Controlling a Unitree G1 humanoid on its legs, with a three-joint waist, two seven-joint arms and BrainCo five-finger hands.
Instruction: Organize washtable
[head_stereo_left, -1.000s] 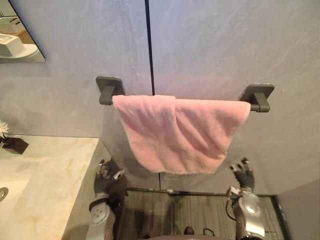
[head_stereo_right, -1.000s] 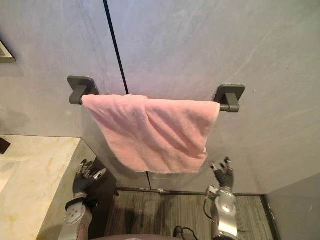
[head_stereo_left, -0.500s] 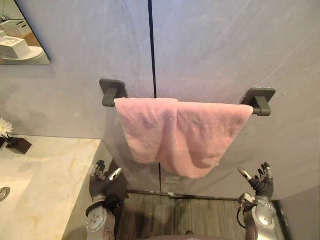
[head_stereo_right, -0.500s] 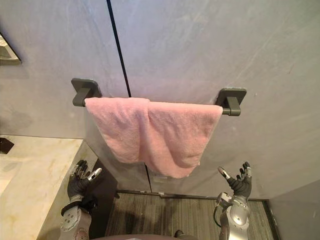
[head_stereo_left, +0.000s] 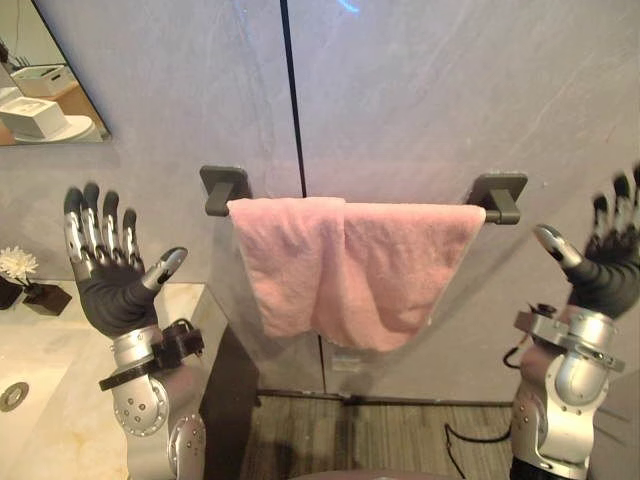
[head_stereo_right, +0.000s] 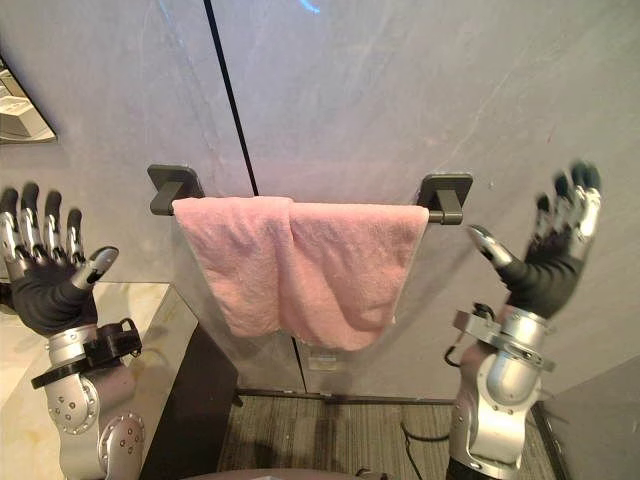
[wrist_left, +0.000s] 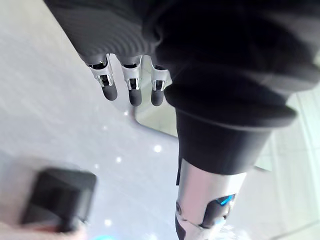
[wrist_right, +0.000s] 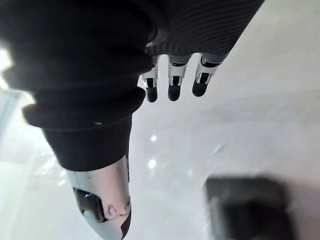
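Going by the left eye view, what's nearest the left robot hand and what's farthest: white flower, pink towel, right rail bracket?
1. White flower, just beside the left robot hand, on the counter.
2. Pink towel, hanging in the middle.
3. Right bracket, far right.

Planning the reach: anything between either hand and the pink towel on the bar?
Nothing visible. The left hand and right hand are open, one on each side of the pink towel, apart from it, with bare wall behind the gaps. The bar's brackets flank the towel's top edge.
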